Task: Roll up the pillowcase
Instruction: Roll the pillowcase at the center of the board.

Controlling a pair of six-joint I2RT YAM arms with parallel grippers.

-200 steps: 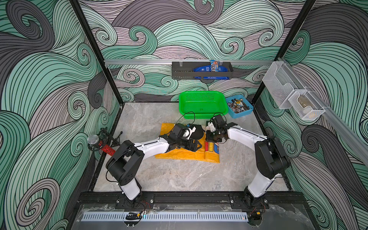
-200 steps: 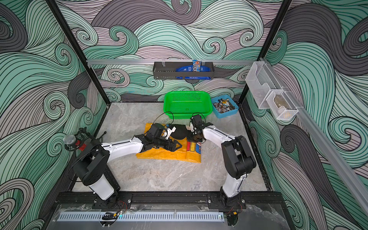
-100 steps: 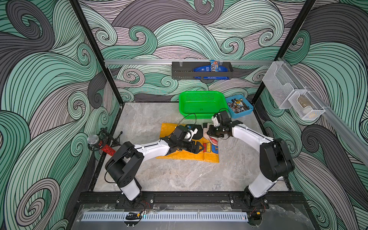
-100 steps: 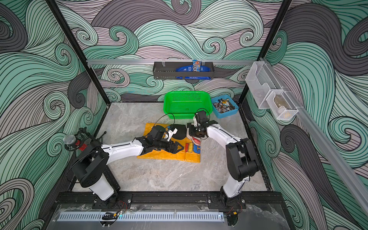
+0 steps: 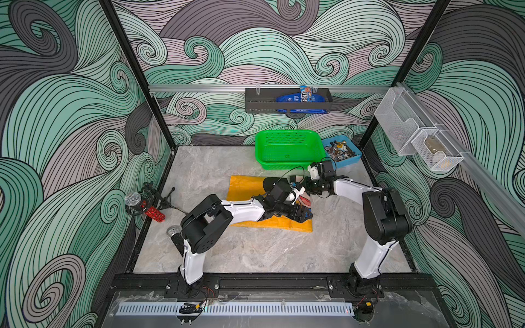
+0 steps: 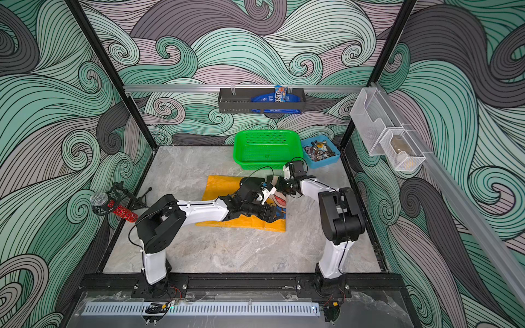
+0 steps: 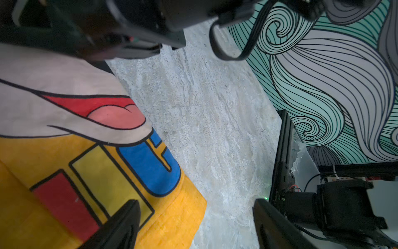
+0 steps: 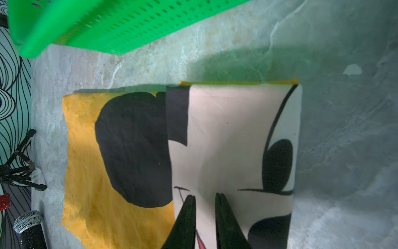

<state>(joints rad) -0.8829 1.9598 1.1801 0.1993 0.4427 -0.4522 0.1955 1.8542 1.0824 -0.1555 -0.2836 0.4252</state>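
So the pillowcase (image 5: 244,184) (image 6: 221,184) is lying on the table (image 5: 255,250), just in front of the green basket (image 5: 287,165). The end toward the right arm is folded over on itself. That shows the cartoon face, while the rest is plain yellow with one big black ear on it.

The left gripper (image 5: 302,214) (image 7: 195,207) hovers low over the near corner on the folded side, by the red, yellow and blue block print. Its jaws are spread wide with nothing in them. In the left wrist view, one finger (image 7: 122,224) sits over the fabric and the other is out over bare table.

The right gripper (image 5: 309,188) (image 8: 204,196) is down on the pale folded flap, with just a thin slit between its fingers (image 8: 185,220). Honestly can't tell if it's pinching any cloth or only resting above it.

A blue bin (image 5: 352,159) of small bits sits right next to the basket.
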